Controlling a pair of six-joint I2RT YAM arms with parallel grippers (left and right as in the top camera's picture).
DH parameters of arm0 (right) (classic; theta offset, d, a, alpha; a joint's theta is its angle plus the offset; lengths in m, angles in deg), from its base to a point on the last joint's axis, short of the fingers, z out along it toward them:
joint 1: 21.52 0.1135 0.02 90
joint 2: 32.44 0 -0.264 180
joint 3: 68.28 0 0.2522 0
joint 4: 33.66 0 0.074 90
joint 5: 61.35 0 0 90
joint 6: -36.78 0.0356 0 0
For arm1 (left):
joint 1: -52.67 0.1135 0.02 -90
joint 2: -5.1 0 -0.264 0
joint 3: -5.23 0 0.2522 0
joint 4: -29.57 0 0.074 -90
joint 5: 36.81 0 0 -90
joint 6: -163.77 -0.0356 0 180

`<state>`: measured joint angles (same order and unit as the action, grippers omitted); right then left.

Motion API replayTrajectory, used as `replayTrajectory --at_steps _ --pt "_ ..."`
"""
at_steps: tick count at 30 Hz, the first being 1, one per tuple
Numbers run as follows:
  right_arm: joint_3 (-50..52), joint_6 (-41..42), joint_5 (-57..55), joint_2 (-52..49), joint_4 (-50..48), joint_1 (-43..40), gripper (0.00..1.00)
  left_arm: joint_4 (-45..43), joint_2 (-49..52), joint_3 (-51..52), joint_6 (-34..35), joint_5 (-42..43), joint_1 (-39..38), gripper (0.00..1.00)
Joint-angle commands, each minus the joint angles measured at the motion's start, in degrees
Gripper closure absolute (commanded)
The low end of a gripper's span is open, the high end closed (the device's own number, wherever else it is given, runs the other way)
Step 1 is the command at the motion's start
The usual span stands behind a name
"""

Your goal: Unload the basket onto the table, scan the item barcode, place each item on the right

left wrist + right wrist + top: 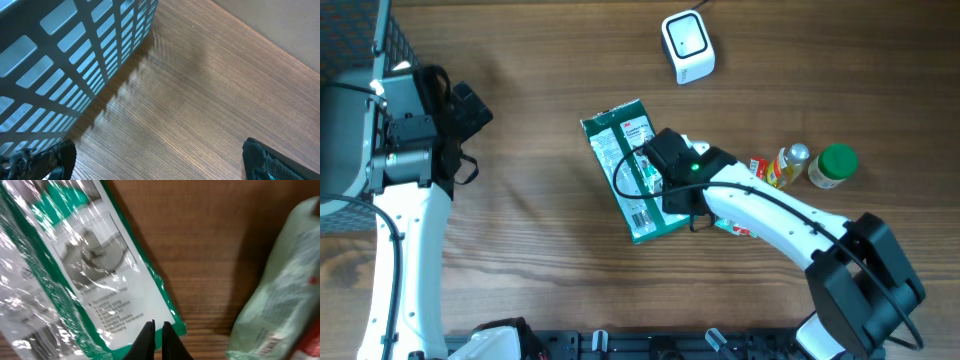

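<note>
Overhead: the green packet [620,135] lies on the worktop [520,250] under the right gripper [648,165], the scanner [687,46] well apart from it. Left wrist: the left gripper [160,165], jaws wide apart, beside a basket [75,50]. Right wrist: jaws together at the packet's edge; grip unclear.

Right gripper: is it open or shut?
Shut: on the right gripper the fingertips nearly meet, at the edge of the packet. Whether they pinch it, I cannot tell.
</note>
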<state>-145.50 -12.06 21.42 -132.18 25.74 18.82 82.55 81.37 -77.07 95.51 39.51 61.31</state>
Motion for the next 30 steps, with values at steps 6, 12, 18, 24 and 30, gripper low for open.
replayTrajectory --at_steps 6,12,18,24,30 --pt "2.10 0.15 21.84 -0.28 -8.41 1.03 0.85 -0.17 -0.04 -0.22 -0.48 -0.31 0.22 0.00" --pt "2.10 0.11 19.12 -0.28 -13.03 3.21 0.84 -0.17 -0.04 -0.20 -0.48 -0.31 0.22 0.00" --pt "2.10 -2.23 3.43 -0.28 -13.14 3.30 0.76 -0.17 -0.04 -0.22 -0.48 -0.31 0.22 0.00" --pt "2.10 -0.35 4.68 -2.45 -14.80 3.32 0.56 -0.17 -0.04 -0.20 -0.48 -0.31 0.22 0.00" --pt "2.10 1.40 10.51 -7.13 -16.06 3.37 0.54 -0.17 -0.04 -0.22 -0.48 -0.31 0.22 0.00"
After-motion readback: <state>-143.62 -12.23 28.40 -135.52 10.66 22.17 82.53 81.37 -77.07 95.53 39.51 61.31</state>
